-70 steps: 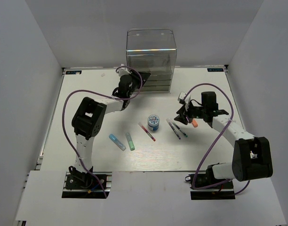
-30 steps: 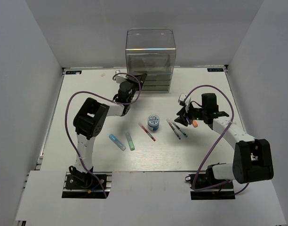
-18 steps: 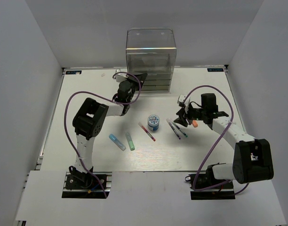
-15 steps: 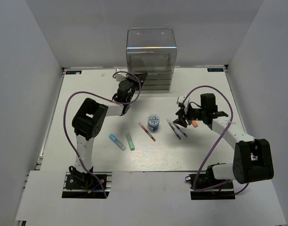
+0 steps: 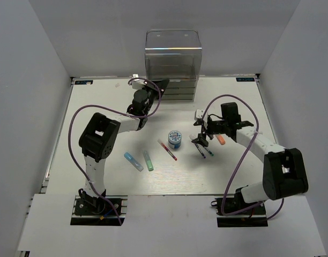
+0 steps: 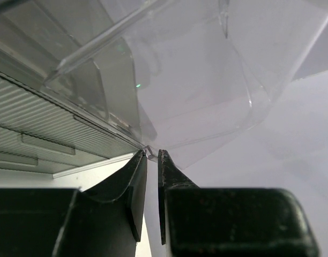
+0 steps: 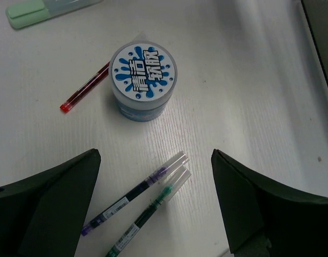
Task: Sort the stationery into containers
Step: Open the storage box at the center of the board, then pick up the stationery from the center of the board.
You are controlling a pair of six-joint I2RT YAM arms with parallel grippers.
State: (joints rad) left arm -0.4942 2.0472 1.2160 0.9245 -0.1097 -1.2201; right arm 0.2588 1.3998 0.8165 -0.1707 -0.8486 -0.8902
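Observation:
The containers are one tall clear drawer box point(image 5: 172, 56) at the table's back. My left gripper point(image 5: 156, 85) is at its lower left corner; in the left wrist view the jaws point(image 6: 152, 154) are shut on the edge of the box's clear lid. My right gripper point(image 5: 199, 140) hangs wide open over two dark pens point(image 5: 202, 148), which lie side by side between its tips point(image 7: 154, 156): the purple one point(image 7: 133, 194) and the green one point(image 7: 148, 213). The blue-and-white jar point(image 5: 175, 139) point(image 7: 143, 80) stands just beyond, and the red pen point(image 5: 167, 150) point(image 7: 84, 90) lies beside it.
An orange-tipped marker point(image 5: 221, 140) lies right of my right gripper. A light-blue marker point(image 5: 133, 161) and a green marker point(image 5: 148, 160) point(image 7: 32, 10) lie on the left front of the white table point(image 5: 99, 107). Grey walls close in the sides and back.
My right gripper has opened wide and moved left over the two dark pens. The left gripper has edged toward the box, whose clear top now sits slightly farther back.

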